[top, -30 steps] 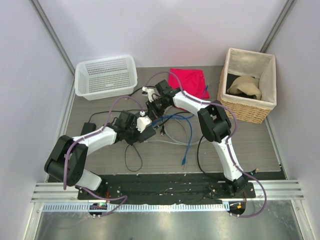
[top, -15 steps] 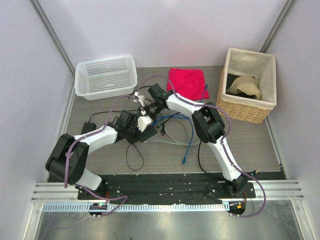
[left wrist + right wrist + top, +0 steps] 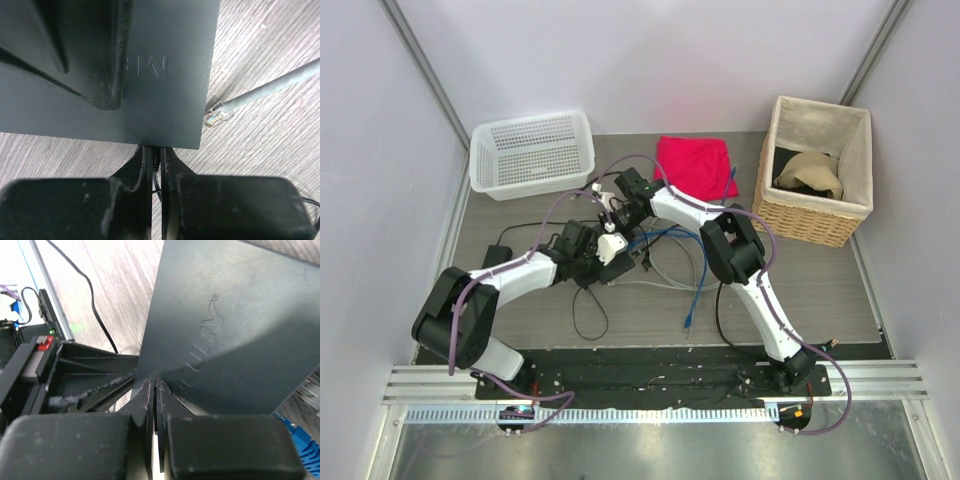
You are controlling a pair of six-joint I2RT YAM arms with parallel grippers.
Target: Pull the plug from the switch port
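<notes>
Since a second ago the right arm's wrist has swung toward 9 o'clock, and the right gripper (image 3: pixel 154 390) now sits closer to the left gripper (image 3: pixel 156 155), at its 12 o'clock in the top view. The left arm has barely shifted.

Both grippers meet over the flat, matte black rectangular switch (image 3: pixel 170 100), which lies on the grey wood-grain table (image 3: pixel 270 160) left of centre. The left gripper's fingers are pressed together, with only a sliver between them, and their tips touch one edge of the switch. The right gripper's fingers are likewise pressed together, tips against another edge of the switch.

In the left wrist view a clear plastic plug (image 3: pixel 216 114) on a grey cable (image 3: pixel 270 87) lies on the table just beside the switch's corner, at 3 o'clock from it. It does not sit in a socket.

From the grippers, a red cloth (image 3: pixel 698 165) lies at 1 o'clock, a white perforated plastic basket (image 3: pixel 532 150) at 11 o'clock, a wicker basket (image 3: pixel 817 215) at 2 o'clock, and a loose blue cable (image 3: pixel 698 285) at 4 o'clock.
</notes>
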